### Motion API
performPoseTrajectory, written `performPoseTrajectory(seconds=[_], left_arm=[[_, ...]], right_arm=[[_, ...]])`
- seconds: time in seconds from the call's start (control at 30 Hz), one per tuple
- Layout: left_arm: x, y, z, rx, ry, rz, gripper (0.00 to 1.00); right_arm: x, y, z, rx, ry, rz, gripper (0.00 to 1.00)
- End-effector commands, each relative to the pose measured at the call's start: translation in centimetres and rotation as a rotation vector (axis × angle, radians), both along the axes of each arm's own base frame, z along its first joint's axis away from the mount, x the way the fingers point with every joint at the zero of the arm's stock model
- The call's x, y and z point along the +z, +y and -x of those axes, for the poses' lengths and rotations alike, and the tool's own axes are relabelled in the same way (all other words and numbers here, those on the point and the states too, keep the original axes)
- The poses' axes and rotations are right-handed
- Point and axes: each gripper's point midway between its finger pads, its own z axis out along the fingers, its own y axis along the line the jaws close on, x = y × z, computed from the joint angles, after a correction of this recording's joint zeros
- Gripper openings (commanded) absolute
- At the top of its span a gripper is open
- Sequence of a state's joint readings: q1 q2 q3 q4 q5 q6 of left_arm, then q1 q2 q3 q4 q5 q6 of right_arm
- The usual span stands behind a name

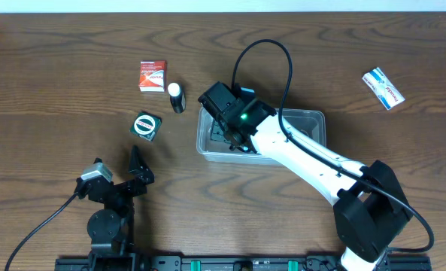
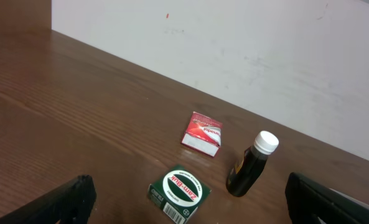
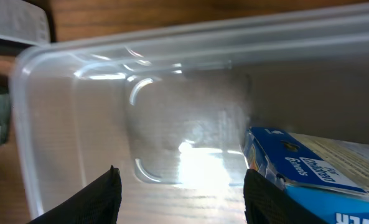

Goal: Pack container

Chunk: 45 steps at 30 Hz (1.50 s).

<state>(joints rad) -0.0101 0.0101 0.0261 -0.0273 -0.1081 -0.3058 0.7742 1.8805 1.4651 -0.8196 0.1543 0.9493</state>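
Note:
The clear plastic container (image 1: 313, 115) lies right of the table's middle. My right gripper (image 1: 235, 136) is lowered into its left end. In the right wrist view that gripper (image 3: 181, 186) stands open over the container's bare floor (image 3: 172, 134), with nothing between its fingers. A blue box (image 3: 308, 165) lies inside, just beyond the right finger. My left gripper (image 1: 117, 162) hovers open at the near left. Ahead of its wide-spread fingers (image 2: 69, 199) rests a green Zam-Buk box (image 2: 179, 194).
A red box (image 1: 153, 76) (image 2: 202, 132), a dark bottle with a white cap (image 1: 177, 98) (image 2: 249, 165) and the green box (image 1: 145, 125) stand left of the container. A white-and-blue packet (image 1: 383, 87) lies at the far right.

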Motion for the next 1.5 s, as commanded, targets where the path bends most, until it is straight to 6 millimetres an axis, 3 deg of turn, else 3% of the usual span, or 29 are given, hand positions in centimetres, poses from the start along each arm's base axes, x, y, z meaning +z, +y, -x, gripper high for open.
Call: performPoseTrajectory(seconds=[0.0, 0.3, 0.8, 1.17, 1.3, 1.47], left_arm=[[-1.8, 0.3, 0.1, 0.014, 0.055, -0.019, 0.98], [-1.8, 0.3, 0.1, 0.014, 0.055, -0.019, 0.98], [-1.8, 0.3, 0.1, 0.014, 0.055, -0.019, 0.98], [-1.8, 0.3, 0.1, 0.014, 0.055, -0.019, 0.98], [-1.8, 0.3, 0.1, 0.014, 0.055, -0.019, 0.98], [-1.8, 0.3, 0.1, 0.014, 0.055, -0.019, 0.98]], right_arm=[[0.4, -0.8, -0.4, -0.003, -0.010, 0.026, 0.61], [0.0, -1.6, 0.6, 0.057, 0.027, 0.081, 0.61], [0.1, -1.7, 0.6, 0.250, 0.009, 0.154, 0.73], [4.4, -1.1, -0.6, 0.337, -0.039, 0.161, 0.76], [5.7, -1.9, 0.4, 0.337, 0.014, 0.174, 0.68], [6.5, -4.3, 3.0, 0.326, 0.123, 0.227, 0.55]])
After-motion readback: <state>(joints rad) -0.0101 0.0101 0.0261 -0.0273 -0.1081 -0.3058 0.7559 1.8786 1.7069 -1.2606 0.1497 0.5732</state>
